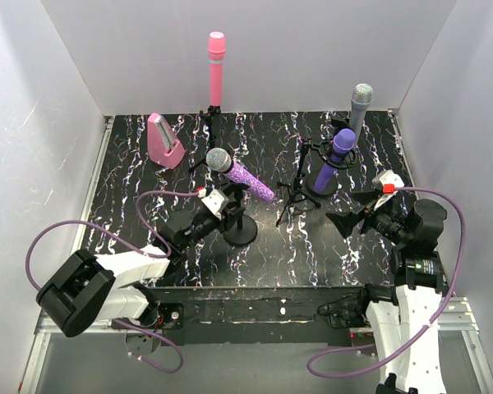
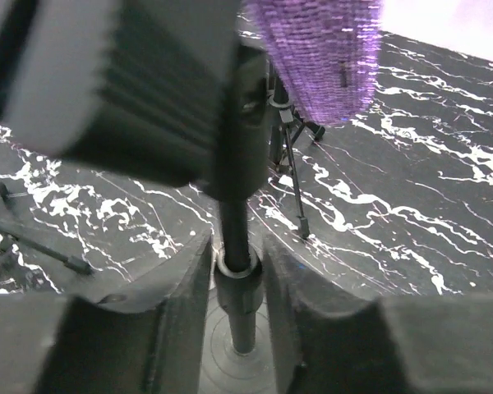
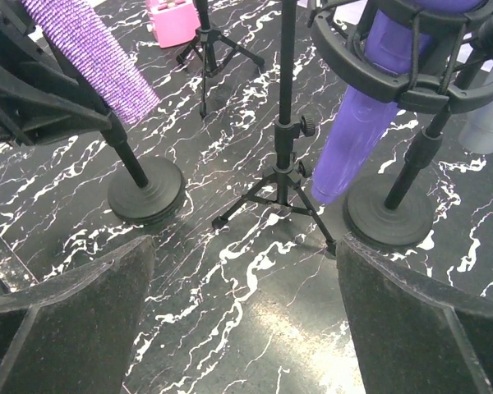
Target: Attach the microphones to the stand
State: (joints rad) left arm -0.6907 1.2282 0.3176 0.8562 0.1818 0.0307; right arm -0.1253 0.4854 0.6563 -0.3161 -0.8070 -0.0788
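Glittery purple microphone (image 2: 320, 57) blurred, cropped

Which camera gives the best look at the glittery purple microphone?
The top external view: the glittery purple microphone shows whole there, silver head to tail, tilted on its stand. The left wrist view catches only a blurred stretch of its purple body, and the right wrist view only part of the barrel.

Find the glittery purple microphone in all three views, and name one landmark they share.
Top external: the glittery purple microphone sits tilted left of centre, with its silver head up-left.
Left wrist: its purple body fills the top edge, right of centre.
Right wrist: it slants down-right in the top left corner.
Shared landmark: the round-base stand under it. The left wrist view shows its pole, the right wrist view its base.
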